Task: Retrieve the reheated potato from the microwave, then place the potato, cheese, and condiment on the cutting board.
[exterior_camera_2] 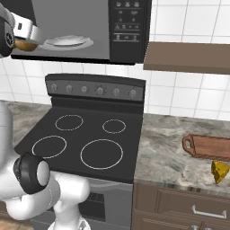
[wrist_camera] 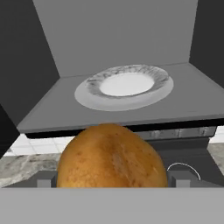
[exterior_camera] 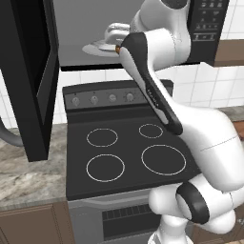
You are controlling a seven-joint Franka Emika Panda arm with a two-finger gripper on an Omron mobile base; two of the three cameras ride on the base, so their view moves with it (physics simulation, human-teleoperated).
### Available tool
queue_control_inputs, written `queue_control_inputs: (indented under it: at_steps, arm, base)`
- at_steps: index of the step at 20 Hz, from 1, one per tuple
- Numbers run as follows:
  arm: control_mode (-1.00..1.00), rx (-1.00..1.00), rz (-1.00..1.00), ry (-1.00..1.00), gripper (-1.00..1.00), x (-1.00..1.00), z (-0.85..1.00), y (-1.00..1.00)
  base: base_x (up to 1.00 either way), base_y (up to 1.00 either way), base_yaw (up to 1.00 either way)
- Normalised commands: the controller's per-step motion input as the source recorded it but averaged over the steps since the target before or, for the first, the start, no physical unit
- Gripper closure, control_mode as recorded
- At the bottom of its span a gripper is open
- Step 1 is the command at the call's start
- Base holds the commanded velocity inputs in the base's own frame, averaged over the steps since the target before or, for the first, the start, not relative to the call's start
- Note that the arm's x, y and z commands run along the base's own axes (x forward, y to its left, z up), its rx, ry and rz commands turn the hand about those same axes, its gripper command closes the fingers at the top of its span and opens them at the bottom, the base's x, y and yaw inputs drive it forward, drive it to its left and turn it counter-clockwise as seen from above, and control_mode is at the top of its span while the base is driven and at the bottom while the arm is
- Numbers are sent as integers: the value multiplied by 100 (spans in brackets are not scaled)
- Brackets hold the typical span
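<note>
tool (wrist_camera: 113,183) holds potato (wrist_camera: 112,157)

The microwave (exterior_camera_2: 81,31) is wide open in front, and its door (exterior_camera: 28,76) hangs out to the left like a dark wall on that side. Inside, a plate (wrist_camera: 127,85) sits in the middle of the grey floor, with bare floor all around it and lots of room above it. The stove (exterior_camera_2: 85,139) top below is flat and bare, and on the right a brown shelf (exterior_camera_2: 188,57) sticks out over the counter (exterior_camera_2: 170,161), where the cutting board (exterior_camera_2: 209,147) and the cheese (exterior_camera_2: 220,171) lie.
</note>
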Motion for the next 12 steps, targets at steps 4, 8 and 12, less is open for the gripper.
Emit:
queue_control_inputs:
  at_steps: [4,8,12]
  arm:
    - [-100,3,0,-5,100,-86,-24,-40]
    - [-100,1,0,-2,100,-66,-33,-45]
    - [-100,0,0,0,100,-57,-50,-41]
  base:
    - [0,0,0]
    - [0,0,0]
    - [0,0,0]
